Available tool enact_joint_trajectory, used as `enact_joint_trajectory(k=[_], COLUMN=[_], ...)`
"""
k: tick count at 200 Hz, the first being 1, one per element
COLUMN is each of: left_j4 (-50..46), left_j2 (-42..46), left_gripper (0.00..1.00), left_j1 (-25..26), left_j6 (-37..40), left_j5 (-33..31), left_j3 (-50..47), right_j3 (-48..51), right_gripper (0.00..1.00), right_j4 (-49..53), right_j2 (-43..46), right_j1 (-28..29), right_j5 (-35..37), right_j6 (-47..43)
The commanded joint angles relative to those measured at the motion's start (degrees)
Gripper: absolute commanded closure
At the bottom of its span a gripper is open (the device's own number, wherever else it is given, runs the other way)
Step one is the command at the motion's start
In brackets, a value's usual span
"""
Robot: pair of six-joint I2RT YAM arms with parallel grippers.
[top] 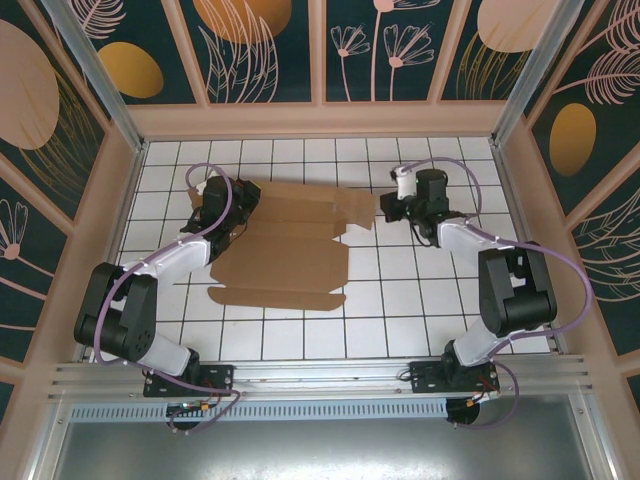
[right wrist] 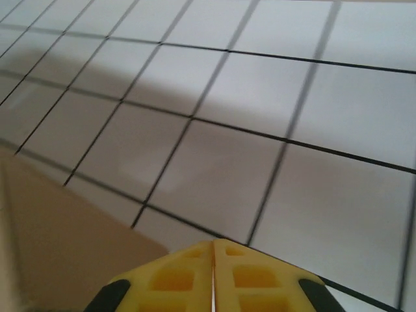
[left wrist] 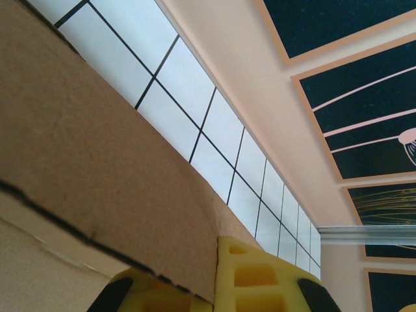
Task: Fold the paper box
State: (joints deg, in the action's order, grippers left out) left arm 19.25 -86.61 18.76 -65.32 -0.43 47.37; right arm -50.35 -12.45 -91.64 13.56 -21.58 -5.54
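Near the far-left corner of the table [top: 420, 300], your left gripper [left wrist: 195, 289] clamps the paper box [top: 290, 250], fingertips [left wrist: 260, 279] half hidden behind cardboard; your right gripper [right wrist: 213, 250] sits clenched, empty.

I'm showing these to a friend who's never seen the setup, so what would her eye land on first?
Probably the brown cardboard sheet, lying mostly flat left of centre on the white tiled table. Next, the left gripper pinching the sheet's far edge, while the right gripper sits closed just beside its right flap. The dark walls with gold and pink leaf patterns frame it all.
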Motion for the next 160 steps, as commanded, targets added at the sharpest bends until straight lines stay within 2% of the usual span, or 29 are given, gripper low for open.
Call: enact_joint_trajectory(k=[1,18,55,114,160], left_j4=[-11.8,-12.1,-12.2,-12.1,-12.3], left_j2=[-1.8,-2.0,-2.9,-4.5,-5.9], left_gripper=[1.0,1.0,1.0,1.0,1.0], left_j1=[0.4,0.4,0.4,0.4,0.4], left_j6=[2.2,2.0,1.5,1.5,1.5], left_j5=[0.4,0.5,1.4,1.3,1.5], left_j3=[-1.2,-0.2,1.8,3.7,6.1], right_j3=[1.4,2.9,4.3,4.8,2.6], right_gripper=[0.87,0.84,0.78,0.73,0.73], right_j4=[-7.9,-8.5,-7.9,-11.8,-11.7], right_j2=[1.3,1.8,1.3,-0.6,-2.8], right_j1=[0.8,1.1,3.6,4.3,4.4], right_j5=[-10.6,-14.7,-17.5,-19.7,-20.7], right_j6=[-7.1,-8.8,-12.6,-13.1,-14.3])
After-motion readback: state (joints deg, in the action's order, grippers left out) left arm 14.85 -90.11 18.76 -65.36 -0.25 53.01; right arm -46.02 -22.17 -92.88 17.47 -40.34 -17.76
